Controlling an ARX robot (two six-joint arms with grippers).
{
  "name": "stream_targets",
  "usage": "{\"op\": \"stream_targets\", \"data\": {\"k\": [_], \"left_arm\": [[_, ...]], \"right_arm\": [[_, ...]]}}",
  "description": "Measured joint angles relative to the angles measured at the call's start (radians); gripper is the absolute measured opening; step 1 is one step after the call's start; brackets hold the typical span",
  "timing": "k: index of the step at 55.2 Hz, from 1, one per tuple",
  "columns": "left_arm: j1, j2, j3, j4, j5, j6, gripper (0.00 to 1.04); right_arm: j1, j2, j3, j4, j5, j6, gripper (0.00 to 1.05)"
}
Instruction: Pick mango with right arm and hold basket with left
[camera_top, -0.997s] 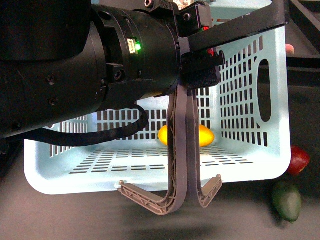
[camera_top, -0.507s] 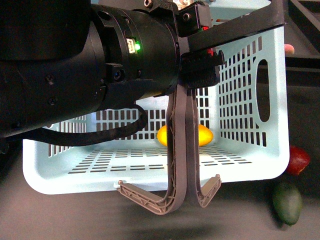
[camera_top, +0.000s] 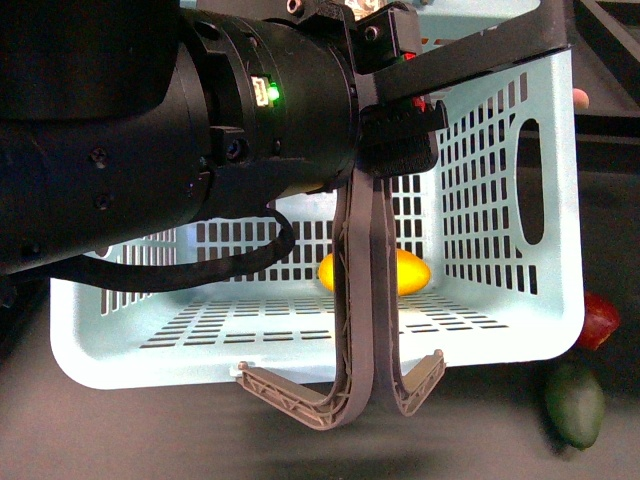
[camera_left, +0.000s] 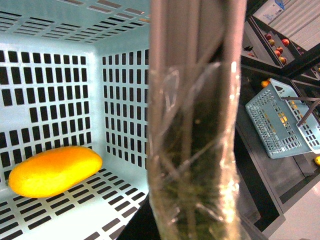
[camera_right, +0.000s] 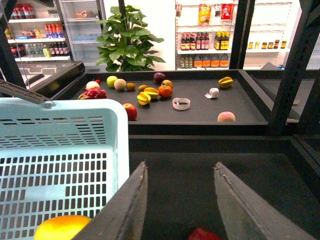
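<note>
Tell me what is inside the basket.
Only the mango shows, lying on the basket's slotted floor near the back wall. The left arm and the handles cover part of the interior in the front view, so that part cannot be checked.

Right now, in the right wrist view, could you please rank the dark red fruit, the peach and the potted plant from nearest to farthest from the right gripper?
1. Dark red fruit: close by, seen between the open fingers.
2. Peach: on the dark shelf beyond.
3. Potted plant: behind that shelf, at the back.
</note>
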Motion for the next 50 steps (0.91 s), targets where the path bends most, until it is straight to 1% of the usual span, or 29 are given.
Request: {"op": "stream_targets", "data": {"k": [5, 9, 10, 13, 18, 33, 50], "left_arm": [[0.000, 0.000, 0.000, 0.000, 0.000, 0.000, 0.06], [0.000, 0.000, 0.000, 0.000, 0.000, 0.000, 0.06], [0.000, 0.000, 0.000, 0.000, 0.000, 0.000, 0.06], [0.000, 0.000, 0.000, 0.000, 0.000, 0.000, 0.06], [0.000, 0.000, 0.000, 0.000, 0.000, 0.000, 0.06], [0.000, 0.000, 0.000, 0.000, 0.000, 0.000, 0.06], [0.000, 0.000, 0.000, 0.000, 0.000, 0.000, 0.06]], "right_arm": [[0.000, -0.030, -0.009, -0.020, 0.000, -0.005, 0.14], [0.000, -0.059, -0.015, -0.041, 0.000, -0.006, 0.02], [0.000, -0.063, -0.016, -0.043, 0.000, -0.009, 0.01], [0.000, -0.086, -0.022, -0.061, 0.000, -0.010, 0.02], [0.000, -0.109, -0.055, -0.045, 0.000, -0.010, 0.02], [0.000, -0.211, -0.055, -0.140, 0.000, -0.010, 0.02], [0.000, -0.282, -0.055, -0.212, 0.000, -0.010, 0.02]]}}
